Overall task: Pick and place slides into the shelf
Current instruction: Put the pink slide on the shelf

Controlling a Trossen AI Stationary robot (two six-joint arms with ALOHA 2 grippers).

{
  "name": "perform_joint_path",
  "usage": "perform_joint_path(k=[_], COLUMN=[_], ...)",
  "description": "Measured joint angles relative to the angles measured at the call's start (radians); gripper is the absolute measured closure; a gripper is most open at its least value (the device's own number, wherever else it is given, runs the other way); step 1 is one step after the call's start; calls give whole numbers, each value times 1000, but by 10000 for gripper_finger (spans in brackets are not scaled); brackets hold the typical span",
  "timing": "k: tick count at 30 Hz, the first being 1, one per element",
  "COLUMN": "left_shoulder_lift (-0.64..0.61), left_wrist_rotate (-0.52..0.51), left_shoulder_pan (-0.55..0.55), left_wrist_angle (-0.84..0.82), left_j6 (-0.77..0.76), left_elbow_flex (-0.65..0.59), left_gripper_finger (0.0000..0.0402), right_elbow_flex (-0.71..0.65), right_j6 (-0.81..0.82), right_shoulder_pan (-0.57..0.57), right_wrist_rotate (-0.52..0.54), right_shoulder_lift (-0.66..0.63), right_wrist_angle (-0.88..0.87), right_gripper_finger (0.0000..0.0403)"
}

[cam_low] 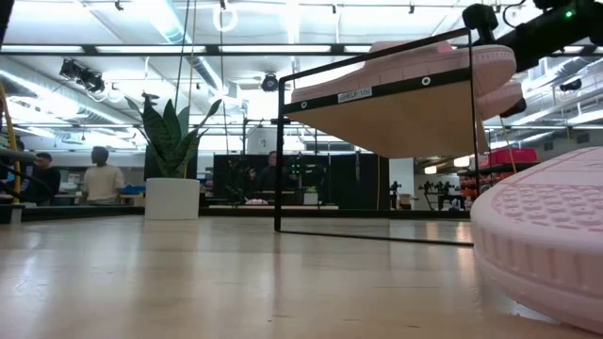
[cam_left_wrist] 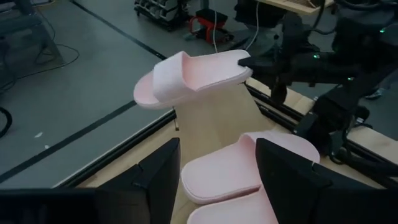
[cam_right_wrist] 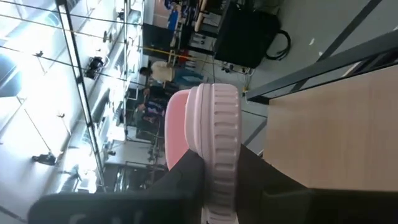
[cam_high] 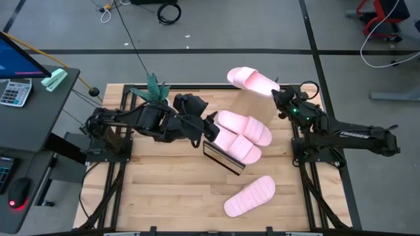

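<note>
Two pale pink slides (cam_high: 244, 127) (cam_high: 233, 144) lie side by side on the slanted shelf (cam_high: 223, 158) at the table's middle. A third slide (cam_high: 250, 196) rests sole up on the tabletop near the front edge, and it fills the low view's right (cam_low: 546, 245). My right gripper (cam_high: 279, 92) is shut on the fourth slide (cam_high: 251, 79) at the table's far edge. My left gripper (cam_high: 207, 128) is open at the shelf's left side. Its fingers (cam_left_wrist: 158, 180) are still above and short of the shelved slides (cam_left_wrist: 224, 169). My right gripper pinches the fourth slide's heel end (cam_left_wrist: 239, 60) between its two fingers, one on the footbed side and one on the underside of the sole (cam_right_wrist: 219, 143). It comes level from the table's right. The slide is lifted clear, roughly level, its strap end (cam_left_wrist: 163, 81) pointing away from the gripper.
A potted plant (cam_high: 154, 88) stands at the far left of the table, close behind my left arm. The shelf's black frame (cam_low: 279, 141) stands upright on the tabletop. To the left sits a desk with a calculator (cam_high: 14, 92). People sit in the room beyond (cam_low: 99, 179).
</note>
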Motion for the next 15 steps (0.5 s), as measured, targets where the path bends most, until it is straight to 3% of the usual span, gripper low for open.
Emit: perform_joint_path(k=[8,15], left_shoulder_lift=[0,0], left_wrist_rotate=[0,0], left_shoulder_pan=[32,55], left_wrist_angle=[0,0], left_j6=[-2,11], left_elbow_flex=[0,0], left_gripper_finger=[188,191], right_elbow_flex=[0,0], right_j6=[50,57], right_shoulder_pan=[-22,-33], right_wrist_rotate=[-46,-47], right_shoulder_lift=[1,1], right_wrist_angle=[-123,-132], right_gripper_finger=[345,345])
